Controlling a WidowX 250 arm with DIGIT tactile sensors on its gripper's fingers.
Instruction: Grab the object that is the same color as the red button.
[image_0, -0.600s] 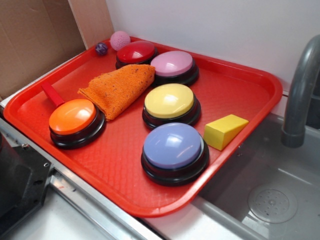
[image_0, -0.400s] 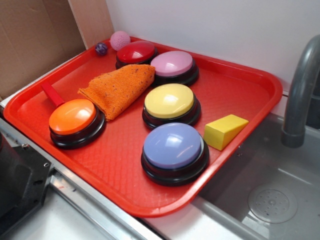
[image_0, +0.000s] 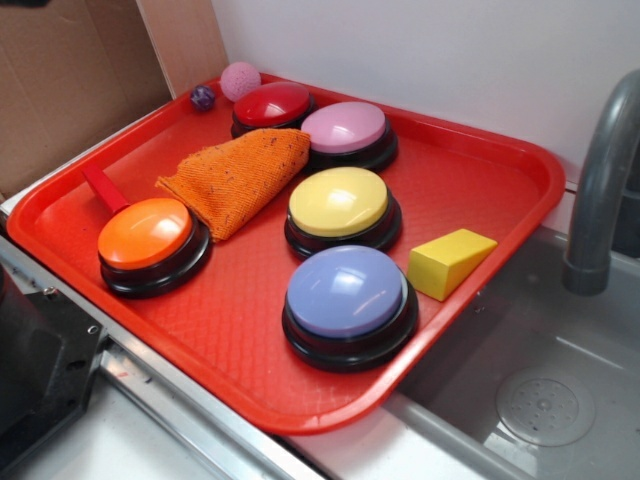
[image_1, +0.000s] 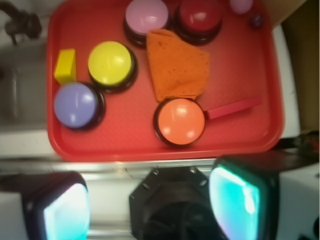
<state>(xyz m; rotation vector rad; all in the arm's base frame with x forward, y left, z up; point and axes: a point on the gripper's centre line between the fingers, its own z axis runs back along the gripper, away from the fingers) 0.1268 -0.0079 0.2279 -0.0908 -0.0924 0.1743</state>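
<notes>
We're hanging high above the tray (image_1: 270, 75) so everything fits in view, and our gripper (image_1: 150, 200) is sitting spread open with nothing in it. The red block (image_1: 232, 108) we're after is lying flat, one end touching the orange button (image_1: 180, 121), well apart from the red button (image_1: 200, 15) at the far end. That orange button and the orange cloth (image_1: 177, 65) nearby are crowding the approach a bit.

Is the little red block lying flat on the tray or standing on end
Lying flat. In the wrist view the red block stretches lengthwise on the tray, one end against the orange button; the pincer is off the tray.
</notes>
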